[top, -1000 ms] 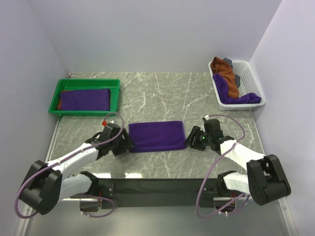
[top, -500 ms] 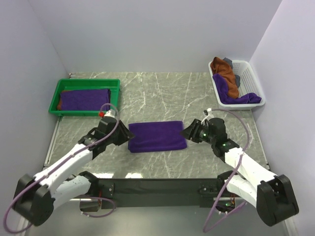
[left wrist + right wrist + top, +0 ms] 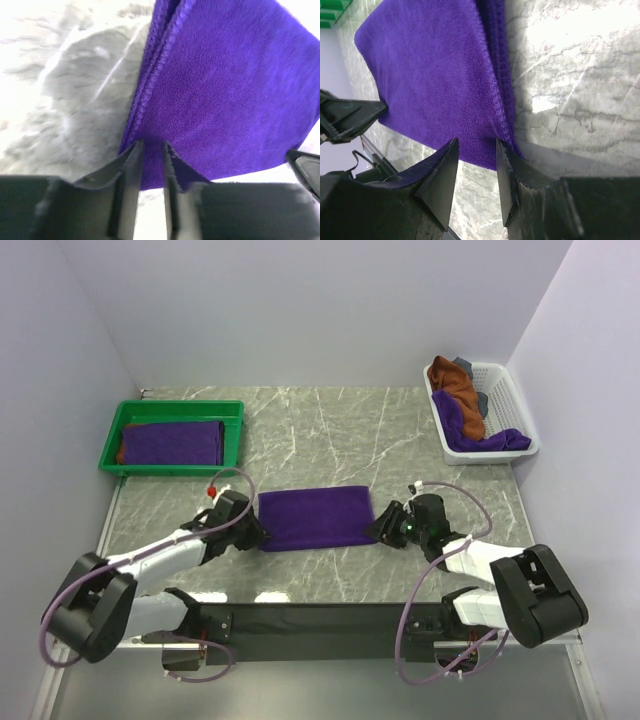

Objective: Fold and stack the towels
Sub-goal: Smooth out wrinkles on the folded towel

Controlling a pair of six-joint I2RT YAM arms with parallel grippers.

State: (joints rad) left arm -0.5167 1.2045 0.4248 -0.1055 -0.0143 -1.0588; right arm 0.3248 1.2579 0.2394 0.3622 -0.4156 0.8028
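A folded purple towel (image 3: 312,518) lies flat on the marble table, in the middle near the front. My left gripper (image 3: 258,532) is at its near left corner. In the left wrist view the jaws (image 3: 151,145) stand narrow, with a small gap between the fingertips, over the towel (image 3: 225,90) corner. My right gripper (image 3: 378,528) is at the near right corner. Its jaws (image 3: 476,142) stand apart, one on each side of the towel (image 3: 430,75) edge, not pressing it. Another purple towel (image 3: 172,442) lies folded in the green tray (image 3: 175,405).
A white basket (image 3: 510,390) at the back right holds a rust-brown towel (image 3: 460,385), a purple towel (image 3: 470,435) and a small grey item (image 3: 465,365). White walls close in the table on three sides.
Both grippers lifted, then dropped back onto the towel's near corners. The left jaws closed much narrower over the corner; the right jaws narrowed slightly.
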